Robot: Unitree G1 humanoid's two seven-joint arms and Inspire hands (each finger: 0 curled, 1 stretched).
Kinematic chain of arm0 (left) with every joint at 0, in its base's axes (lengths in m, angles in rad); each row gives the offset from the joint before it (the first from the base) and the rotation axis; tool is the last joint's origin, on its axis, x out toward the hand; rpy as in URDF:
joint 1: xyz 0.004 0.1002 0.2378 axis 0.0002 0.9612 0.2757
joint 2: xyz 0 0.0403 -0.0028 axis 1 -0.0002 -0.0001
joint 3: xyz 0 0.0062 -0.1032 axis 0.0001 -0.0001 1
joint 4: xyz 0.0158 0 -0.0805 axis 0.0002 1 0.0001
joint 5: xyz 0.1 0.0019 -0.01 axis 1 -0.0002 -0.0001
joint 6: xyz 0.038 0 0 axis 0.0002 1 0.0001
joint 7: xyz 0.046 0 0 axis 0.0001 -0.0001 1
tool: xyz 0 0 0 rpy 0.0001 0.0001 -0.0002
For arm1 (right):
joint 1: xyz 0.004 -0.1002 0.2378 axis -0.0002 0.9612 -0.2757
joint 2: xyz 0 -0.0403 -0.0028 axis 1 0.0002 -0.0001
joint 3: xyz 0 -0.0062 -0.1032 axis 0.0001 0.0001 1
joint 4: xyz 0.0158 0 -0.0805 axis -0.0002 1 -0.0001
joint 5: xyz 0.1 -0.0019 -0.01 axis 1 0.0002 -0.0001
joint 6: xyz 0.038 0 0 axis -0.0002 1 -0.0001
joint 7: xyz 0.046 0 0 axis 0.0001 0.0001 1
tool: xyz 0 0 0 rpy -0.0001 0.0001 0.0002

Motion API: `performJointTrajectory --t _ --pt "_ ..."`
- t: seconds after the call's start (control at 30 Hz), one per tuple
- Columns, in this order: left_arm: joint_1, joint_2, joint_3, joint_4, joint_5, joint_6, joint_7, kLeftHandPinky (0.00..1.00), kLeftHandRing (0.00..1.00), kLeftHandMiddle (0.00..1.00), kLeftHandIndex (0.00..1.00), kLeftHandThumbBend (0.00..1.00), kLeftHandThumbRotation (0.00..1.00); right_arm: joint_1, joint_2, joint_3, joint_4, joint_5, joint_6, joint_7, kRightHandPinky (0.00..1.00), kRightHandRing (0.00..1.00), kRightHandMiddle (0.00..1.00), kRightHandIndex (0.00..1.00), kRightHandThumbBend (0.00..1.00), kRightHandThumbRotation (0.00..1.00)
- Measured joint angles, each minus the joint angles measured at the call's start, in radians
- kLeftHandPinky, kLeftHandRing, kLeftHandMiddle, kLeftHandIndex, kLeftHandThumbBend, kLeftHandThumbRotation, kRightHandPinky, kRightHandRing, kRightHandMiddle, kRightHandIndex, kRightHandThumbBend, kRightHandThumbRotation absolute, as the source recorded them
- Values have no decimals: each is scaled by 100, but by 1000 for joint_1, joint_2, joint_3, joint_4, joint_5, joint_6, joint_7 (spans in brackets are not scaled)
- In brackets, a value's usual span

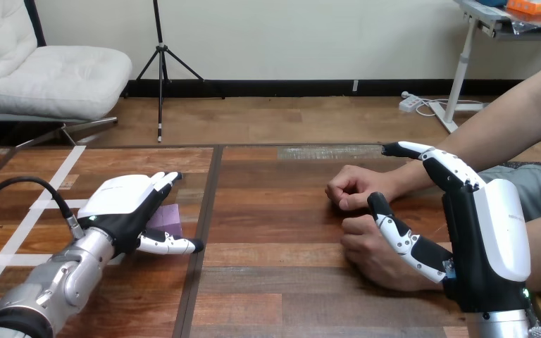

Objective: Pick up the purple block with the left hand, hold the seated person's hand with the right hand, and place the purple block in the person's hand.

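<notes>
Head view, left hand [121, 201] straight-fingered over purple block [168, 219]

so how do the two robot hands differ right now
The left robot hand lies palm down over the small purple block; the right robot hand is held upright in the air, fingers bent. The left is apart from the person; the right's thumb crosses the person's nearer hand. Both have white shells.
</notes>
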Motion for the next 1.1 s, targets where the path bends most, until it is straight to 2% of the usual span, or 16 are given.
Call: performJointTrajectory --t 0.7,1.1 --pt "0 -20 0 15 -11 -11 0 88 93 96 95 81 60 0 -2 -1 0 0 0 1 75 77 75 71 39 31" --pt "0 -37 0 29 -7 -9 0 88 93 95 95 81 61 0 -19 -1 0 0 0 3 76 77 75 71 39 32"
